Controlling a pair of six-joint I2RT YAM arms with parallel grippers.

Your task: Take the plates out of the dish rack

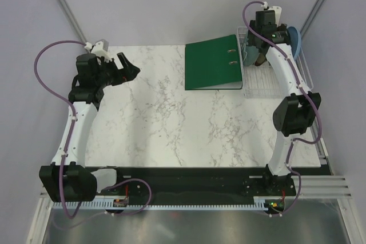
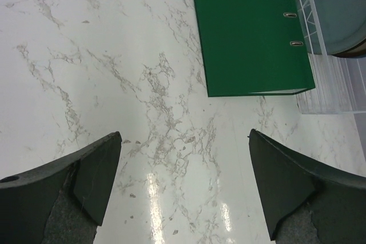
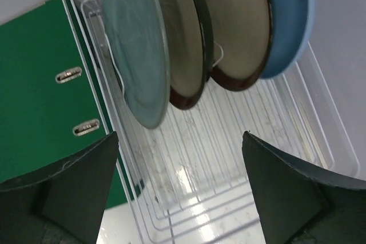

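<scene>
The white wire dish rack (image 1: 273, 83) stands at the table's far right. In the right wrist view several plates stand on edge in the dish rack (image 3: 318, 123): a grey-green plate (image 3: 134, 44), two beige plates with dark rims (image 3: 183, 44) (image 3: 240, 27) and a light blue plate (image 3: 289, 21). My right gripper (image 3: 180, 135) is open and empty, hovering over the plates in the rack's back part. My left gripper (image 1: 130, 68) is open and empty above the table's far left, and in its own wrist view (image 2: 185, 135) nothing is between its fingers.
A flat green ring binder (image 1: 214, 64) lies just left of the rack, touching or nearly touching its side; it also shows in the left wrist view (image 2: 249, 32). The marble table top (image 1: 171, 124) spreads between the arms. Grey walls close in behind the rack.
</scene>
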